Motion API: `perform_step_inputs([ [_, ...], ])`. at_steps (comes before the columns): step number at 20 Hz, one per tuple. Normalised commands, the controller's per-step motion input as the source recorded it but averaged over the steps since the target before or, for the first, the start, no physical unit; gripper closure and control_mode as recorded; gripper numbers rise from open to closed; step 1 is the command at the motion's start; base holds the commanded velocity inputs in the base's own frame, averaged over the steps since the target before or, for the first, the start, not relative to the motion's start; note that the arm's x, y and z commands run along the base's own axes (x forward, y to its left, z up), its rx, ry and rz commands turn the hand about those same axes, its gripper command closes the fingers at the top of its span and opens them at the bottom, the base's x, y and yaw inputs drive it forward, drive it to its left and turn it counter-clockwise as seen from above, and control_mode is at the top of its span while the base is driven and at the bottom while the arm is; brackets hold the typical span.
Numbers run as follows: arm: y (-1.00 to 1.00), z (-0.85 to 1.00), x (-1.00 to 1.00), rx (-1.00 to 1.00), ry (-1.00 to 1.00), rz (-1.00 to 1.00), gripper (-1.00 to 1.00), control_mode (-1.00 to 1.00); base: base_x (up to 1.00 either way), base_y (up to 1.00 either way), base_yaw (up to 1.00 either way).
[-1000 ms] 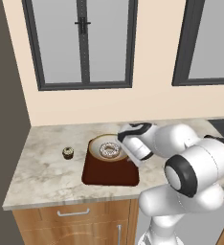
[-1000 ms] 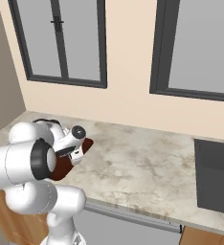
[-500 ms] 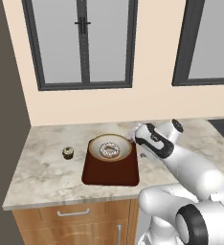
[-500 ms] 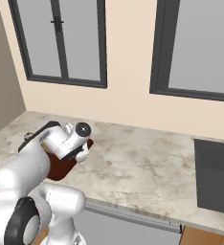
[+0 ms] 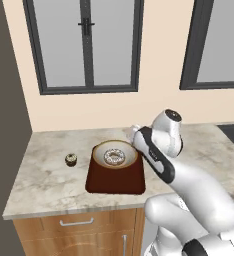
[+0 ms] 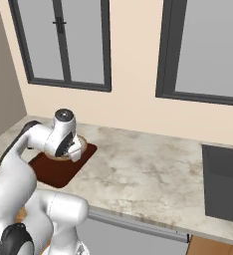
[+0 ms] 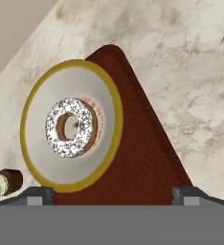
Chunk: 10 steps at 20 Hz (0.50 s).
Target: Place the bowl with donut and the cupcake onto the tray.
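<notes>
hovering with our claw (image 7: pixel 112 195) released, we see the bowl (image 5: pixel 115 155) with the donut (image 5: pixel 114 157) at the tray's (image 5: pixel 115 178) back edge; the cupcake (image 5: pixel 71 160) sits on the bench (image 5: pixel 44 180), beside the tray's left edge.

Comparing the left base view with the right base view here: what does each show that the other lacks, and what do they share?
Left base view alone: the cupcake on the counter left of the tray, and the donut lying in the bowl. Right base view alone: more than a corner of the black sink at far right. Both: the tray, the marble counter, the windows and the white arm over the tray's far end.
</notes>
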Motion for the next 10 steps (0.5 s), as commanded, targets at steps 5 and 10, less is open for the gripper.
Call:
perform_step_inputs([
  [5,0.85,0.0,0.36,-0.22,0.36,0.01,-1.0,-1.0,0.0,0.0,0.0],
  [10,0.61,0.19,0.37,-0.19,0.37,0.0,-1.0,-1.0,0.0,0.0,0.0],
])
